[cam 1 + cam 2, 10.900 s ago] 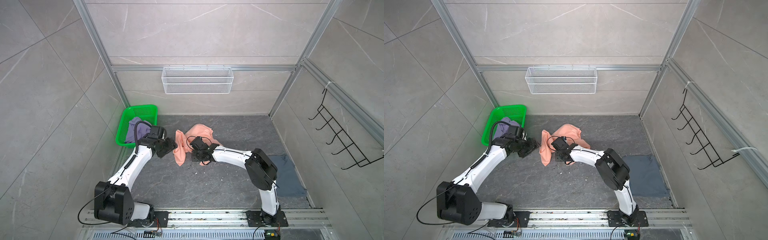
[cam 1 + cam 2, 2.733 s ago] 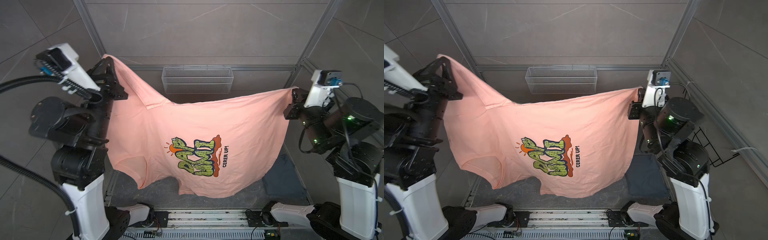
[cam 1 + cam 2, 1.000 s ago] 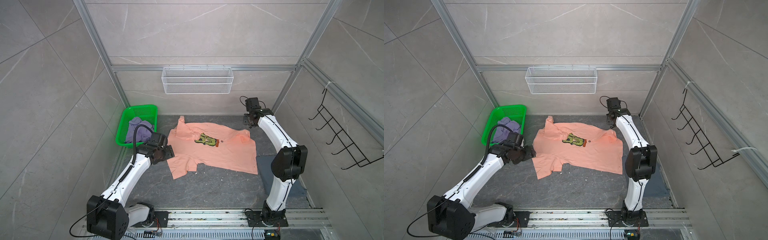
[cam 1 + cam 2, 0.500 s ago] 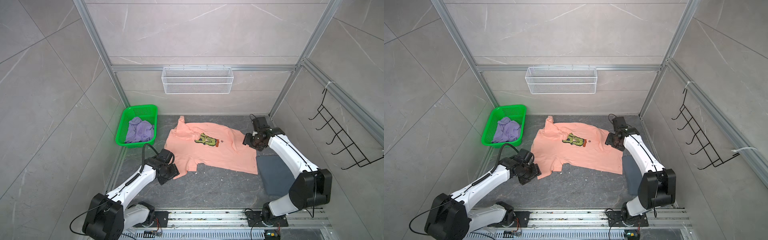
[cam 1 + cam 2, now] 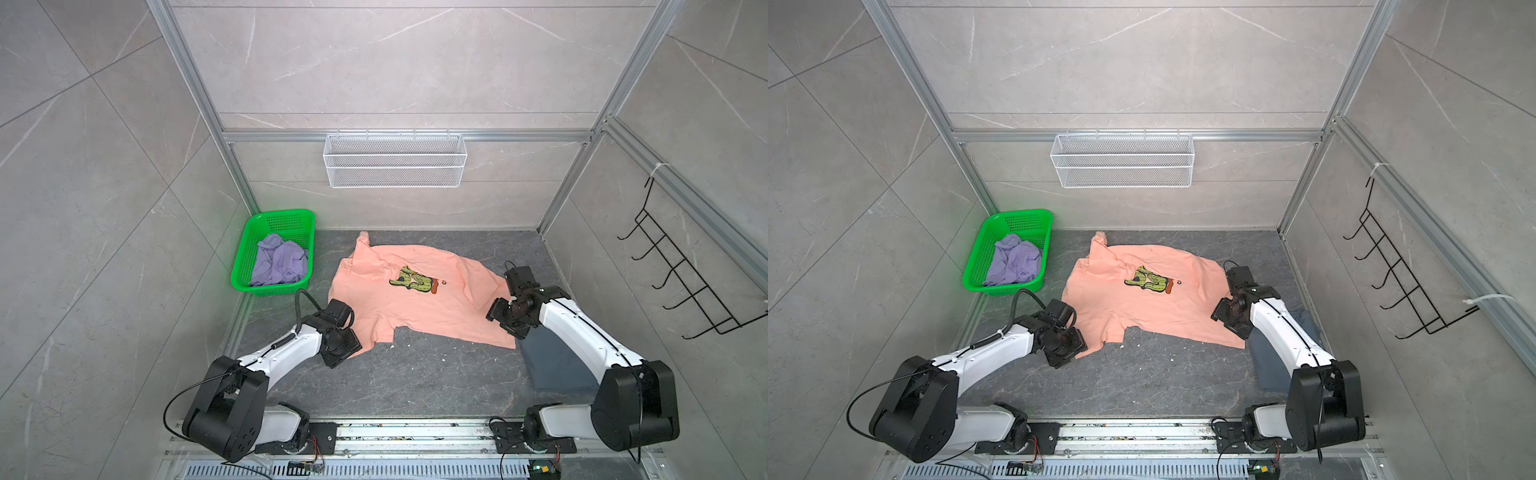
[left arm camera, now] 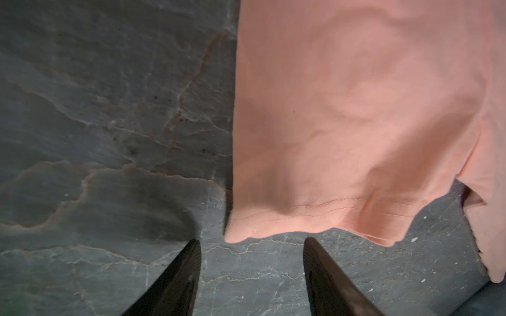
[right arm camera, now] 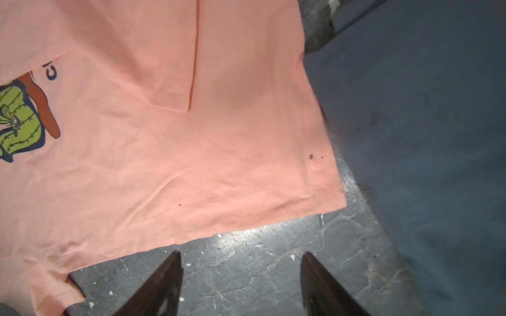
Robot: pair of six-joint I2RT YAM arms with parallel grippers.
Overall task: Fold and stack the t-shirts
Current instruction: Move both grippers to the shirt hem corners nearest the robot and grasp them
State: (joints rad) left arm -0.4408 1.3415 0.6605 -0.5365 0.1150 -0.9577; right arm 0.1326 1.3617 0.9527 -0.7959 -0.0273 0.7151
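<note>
A peach-pink t-shirt (image 5: 419, 309) (image 5: 1142, 316) lies spread on the dark stone floor, print up, with one flap folded over at its right. My left gripper (image 5: 347, 353) (image 5: 1069, 351) (image 6: 252, 240) stands open just short of the sleeve hem (image 6: 301, 216), nothing between its fingers. My right gripper (image 5: 507, 328) (image 5: 1229, 324) (image 7: 241, 254) is open over bare floor beside the shirt's near right hem corner (image 7: 325, 188). A slate blue-grey t-shirt (image 5: 552, 365) (image 7: 424, 109) lies flat at the right, partly under the right arm. A lavender t-shirt (image 5: 278, 266) (image 5: 1013, 259) is crumpled in the basket.
The green perforated basket (image 5: 270, 289) stands at the back left against the wall. A white wire shelf (image 5: 395, 162) hangs on the back wall and a black hook rack (image 5: 681, 286) on the right wall. The arms' base rail (image 5: 415, 432) runs along the front.
Both arms have drawn toward the front along the shirt's sides: the left from beside the basket to the sleeve, the right from the back corner to the near hem. The shirt lies flat.
</note>
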